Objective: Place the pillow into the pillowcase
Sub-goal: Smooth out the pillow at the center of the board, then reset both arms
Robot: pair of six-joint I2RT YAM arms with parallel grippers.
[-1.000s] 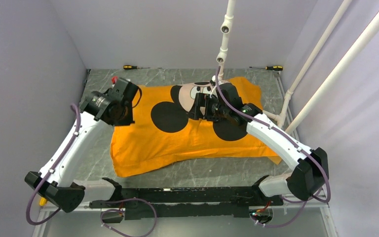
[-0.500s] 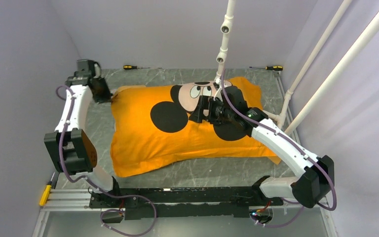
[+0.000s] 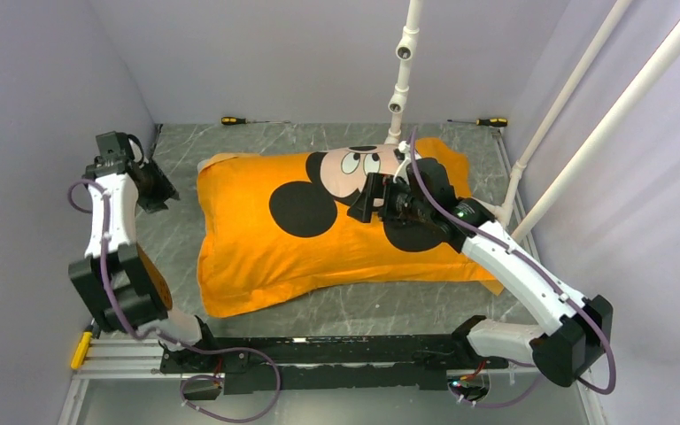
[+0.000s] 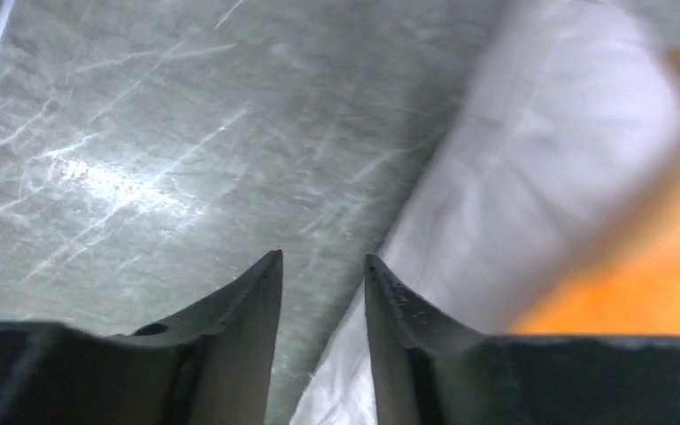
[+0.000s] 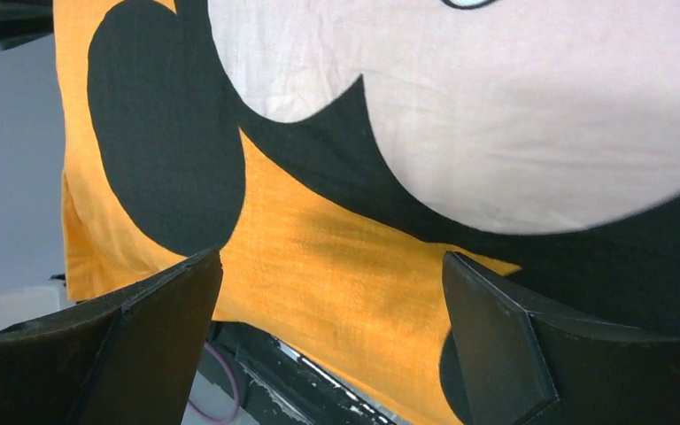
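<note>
Orange pillowcase [image 3: 257,257] holds the pillow [image 4: 531,177]; I see my left pincer [image 4: 322,257] slightly parted, empty, right pincer [image 5: 332,257] gaping over it.

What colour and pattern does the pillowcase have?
Orange-yellow fabric pillowcase, printed with a black-eared cartoon mouse face; best in the top external view.

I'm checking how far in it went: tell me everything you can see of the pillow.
Only a white, smooth, plump end of the pillow shows, poking out of the orange pillowcase at its open end and lying on the grey table. The rest is hidden inside. The left claw hangs near it, holding nothing.
</note>
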